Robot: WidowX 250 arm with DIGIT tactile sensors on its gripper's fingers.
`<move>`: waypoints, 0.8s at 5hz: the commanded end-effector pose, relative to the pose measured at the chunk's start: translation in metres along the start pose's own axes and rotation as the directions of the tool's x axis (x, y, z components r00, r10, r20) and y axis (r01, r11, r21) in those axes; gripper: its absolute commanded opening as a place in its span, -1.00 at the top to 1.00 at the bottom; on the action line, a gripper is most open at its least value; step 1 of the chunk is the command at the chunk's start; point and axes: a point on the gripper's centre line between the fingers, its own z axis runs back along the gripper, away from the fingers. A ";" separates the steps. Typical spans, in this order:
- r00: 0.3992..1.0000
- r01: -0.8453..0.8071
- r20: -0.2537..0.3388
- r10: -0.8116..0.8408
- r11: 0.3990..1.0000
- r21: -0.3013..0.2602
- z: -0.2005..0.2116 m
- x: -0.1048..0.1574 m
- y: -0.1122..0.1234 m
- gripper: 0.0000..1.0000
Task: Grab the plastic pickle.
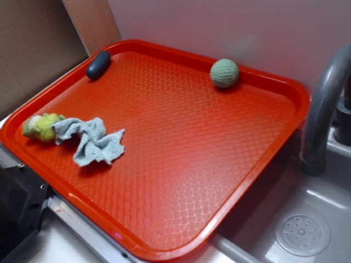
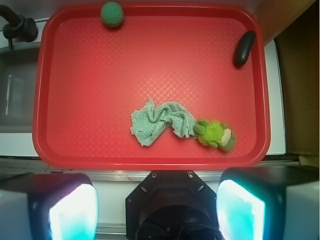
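1. Hand (image 2: 157,210) held spread wide and empty, hovering off the tray's (image 2: 150,159) near edge.
2. Pickle (image 1: 98,64) lay against the tray's far corner rim.
3. Ball (image 1: 224,73) sat by the tray's far rim; cloth (image 1: 93,140) touched a fuzzy lump (image 1: 41,126).

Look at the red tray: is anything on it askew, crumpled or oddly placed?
Yes. The grey-green cloth lies crumpled, not flat, touching the fuzzy lump. The plastic pickle rests up on the tray's sloped corner rim.
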 end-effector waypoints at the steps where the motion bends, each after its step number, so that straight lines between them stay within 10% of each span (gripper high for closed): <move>1: 1.000 0.000 0.000 0.000 1.000 0.000 0.000 0.000 0.000 -1.00; 2: 0.999 0.012 0.046 -0.016 0.996 0.085 -0.041 0.046 0.019 -1.00; 4: 0.970 -0.218 0.103 0.222 0.974 -0.056 -0.123 0.135 0.063 -1.00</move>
